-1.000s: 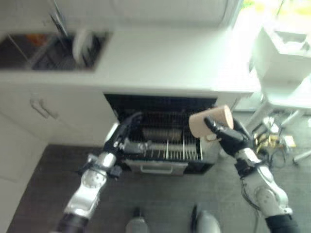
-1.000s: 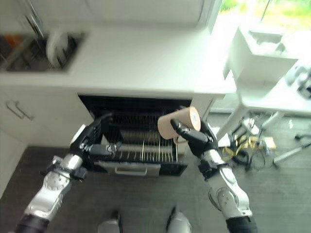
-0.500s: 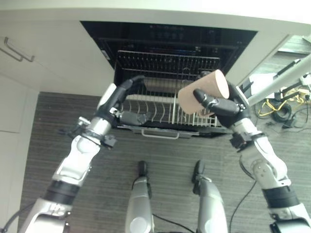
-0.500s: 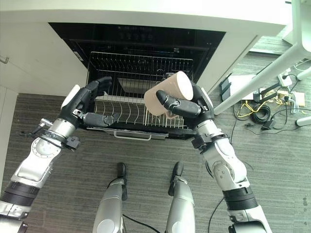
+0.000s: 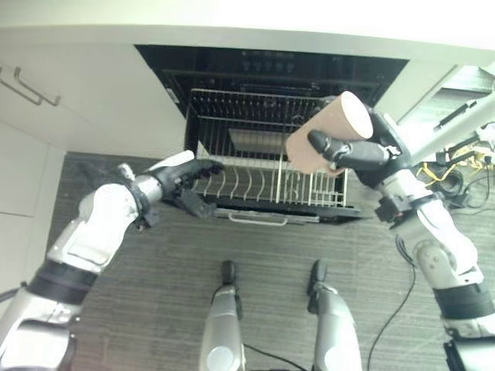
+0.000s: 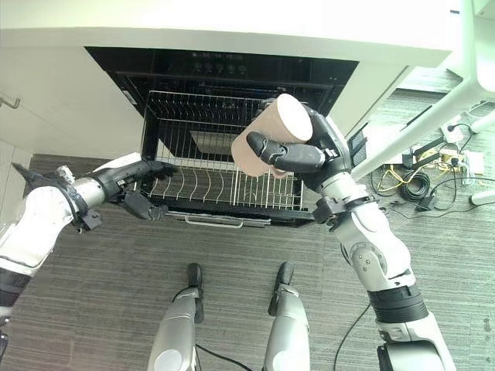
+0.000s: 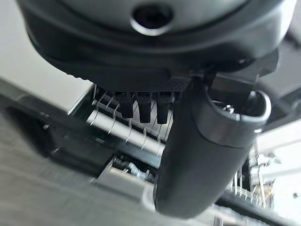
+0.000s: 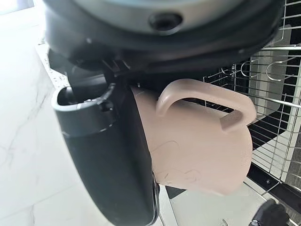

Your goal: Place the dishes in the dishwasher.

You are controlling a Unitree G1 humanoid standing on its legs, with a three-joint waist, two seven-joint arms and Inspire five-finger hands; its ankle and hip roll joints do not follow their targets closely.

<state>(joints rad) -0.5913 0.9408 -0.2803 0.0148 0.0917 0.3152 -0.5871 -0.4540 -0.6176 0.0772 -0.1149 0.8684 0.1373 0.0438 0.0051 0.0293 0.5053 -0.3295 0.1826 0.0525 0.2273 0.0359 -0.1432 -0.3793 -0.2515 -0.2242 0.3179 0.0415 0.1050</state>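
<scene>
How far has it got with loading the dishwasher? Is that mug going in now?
Done: the dishwasher is open and its wire rack is pulled out, with no dishes visible among the tines. In hand: the right robot hand holds a pinkish mug above the rack, not yet set down. The left robot hand is moving, open, at the rack's front left corner. Left: lowering the mug in.

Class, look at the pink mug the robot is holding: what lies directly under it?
Under the pink mug, held by the right hand, sits the dishwasher's pulled-out wire rack, its visible tines bare. The patch behind the mug is hidden.
</scene>
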